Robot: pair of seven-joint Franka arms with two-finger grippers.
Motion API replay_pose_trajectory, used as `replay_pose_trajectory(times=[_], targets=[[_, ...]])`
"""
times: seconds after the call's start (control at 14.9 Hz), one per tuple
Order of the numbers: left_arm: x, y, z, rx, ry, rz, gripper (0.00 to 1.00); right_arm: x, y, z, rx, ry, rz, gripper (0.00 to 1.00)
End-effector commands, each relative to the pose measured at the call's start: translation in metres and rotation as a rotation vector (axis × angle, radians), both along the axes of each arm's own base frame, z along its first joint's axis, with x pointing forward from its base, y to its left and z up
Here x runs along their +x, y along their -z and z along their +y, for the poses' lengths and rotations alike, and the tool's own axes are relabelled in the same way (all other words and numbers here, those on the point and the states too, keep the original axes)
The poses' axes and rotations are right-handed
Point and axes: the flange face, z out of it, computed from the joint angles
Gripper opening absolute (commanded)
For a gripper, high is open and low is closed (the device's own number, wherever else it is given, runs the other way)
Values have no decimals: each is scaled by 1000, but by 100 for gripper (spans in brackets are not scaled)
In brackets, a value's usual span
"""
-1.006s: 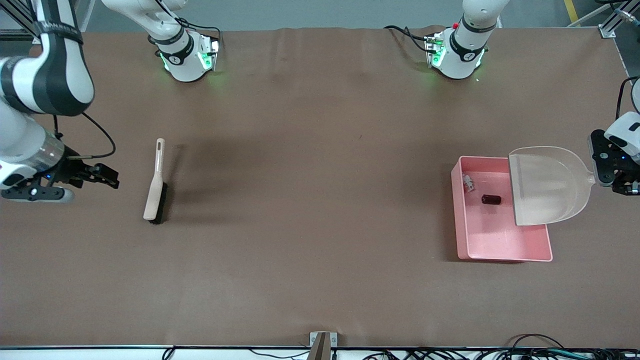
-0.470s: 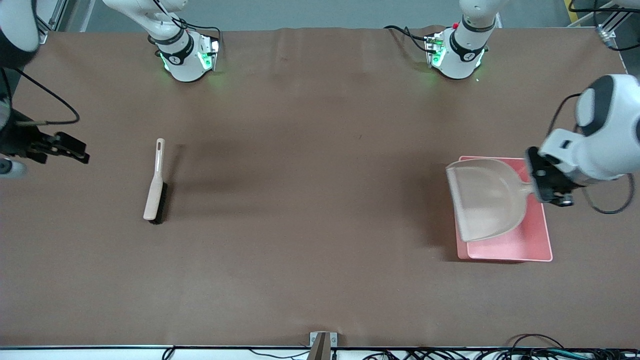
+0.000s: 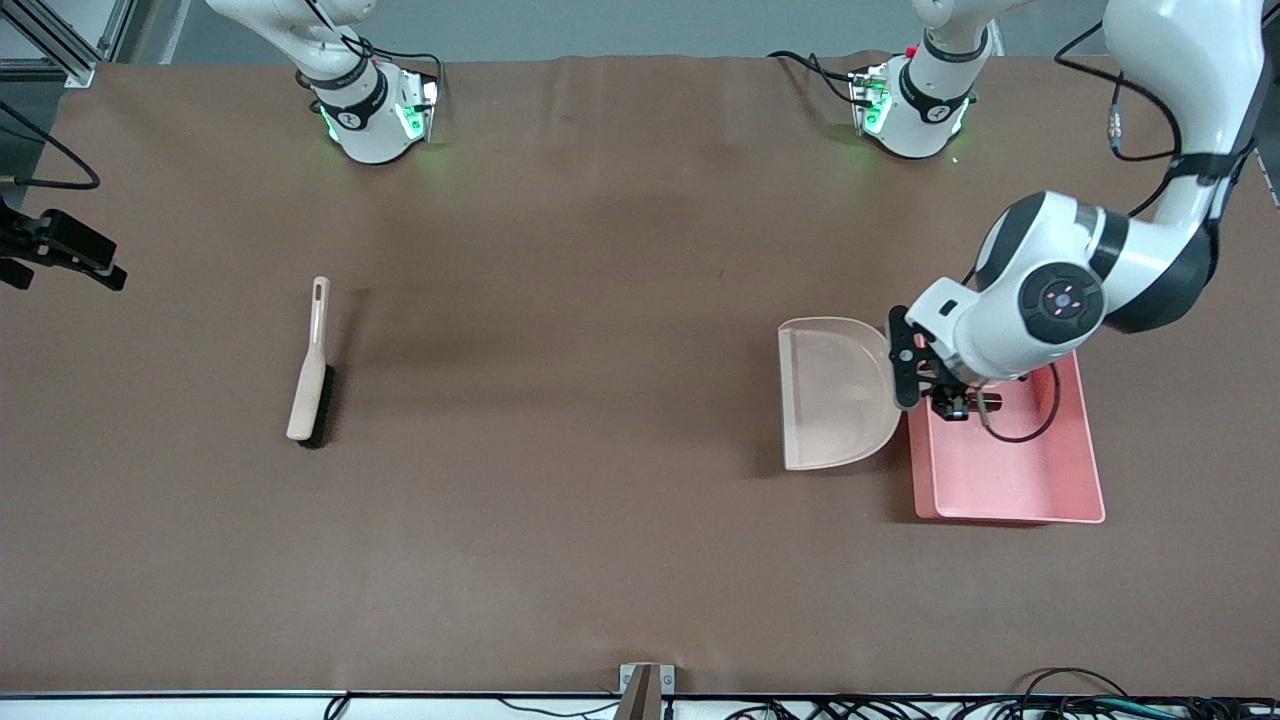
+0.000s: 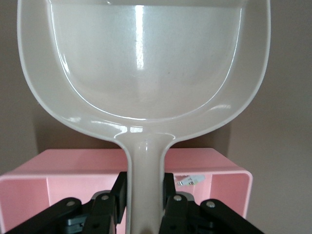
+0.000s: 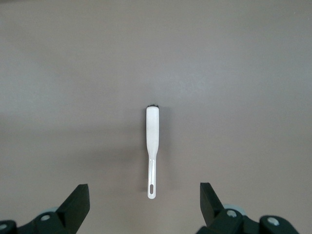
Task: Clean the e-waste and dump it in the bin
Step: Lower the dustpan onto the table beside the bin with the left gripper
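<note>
My left gripper is shut on the handle of the beige dustpan, whose empty pan is over the table beside the pink bin, toward the right arm's end. In the left wrist view my left gripper clamps the dustpan handle, with the bin beneath. The white-grey e-waste part lies in the bin. The dark cylinder shows in the bin beside the left hand. My right gripper is open and empty over the table edge at the right arm's end; in its wrist view my right gripper is wide open.
The beige black-bristled brush lies on the brown table toward the right arm's end and also shows in the right wrist view. Both arm bases stand along the table's edge farthest from the front camera.
The left arm has swung the dustpan from over the bin to beside it, toward the table's middle. The right gripper has drawn away from the brush toward the table's end.
</note>
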Motion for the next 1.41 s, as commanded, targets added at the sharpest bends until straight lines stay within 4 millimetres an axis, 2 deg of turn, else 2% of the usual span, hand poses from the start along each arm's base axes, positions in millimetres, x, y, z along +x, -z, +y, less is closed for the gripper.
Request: replay_pose_trajectory(times=[0.0, 0.13, 0.2, 0.34, 0.54, 0.67, 0.87, 1.07, 1.14, 1.34], targets=[[-12, 8, -19, 16, 81, -38, 0, -1, -12, 3, -2, -4, -11, 100], [-14, 15, -35, -12, 105, -60, 0, -3, -11, 2, -6, 1, 9, 100], [-18, 19, -53, -23, 126, -64, 0, -3, -11, -1, -8, 6, 5, 100], [-17, 27, -64, -52, 133, -80, 0, -4, -11, -4, -3, 12, 9, 100], [-12, 56, -70, -64, 101, -107, 0, -2, -11, 4, -5, -2, 3, 100], [-20, 62, -90, -47, 38, -117, 0, -2, -12, 11, -3, -14, -2, 100], [-28, 71, -118, -31, -20, -129, 0, -3, -15, 38, -14, -61, -6, 100], [-23, 78, -121, -37, -18, -129, 0, -5, -16, 37, -11, -60, -8, 100], [-27, 78, -128, -36, 5, -130, 1, -5, -17, 38, -14, -61, -12, 100], [-29, 87, -132, -38, 22, -122, 1, -5, -15, 32, -15, -6, -4, 100]])
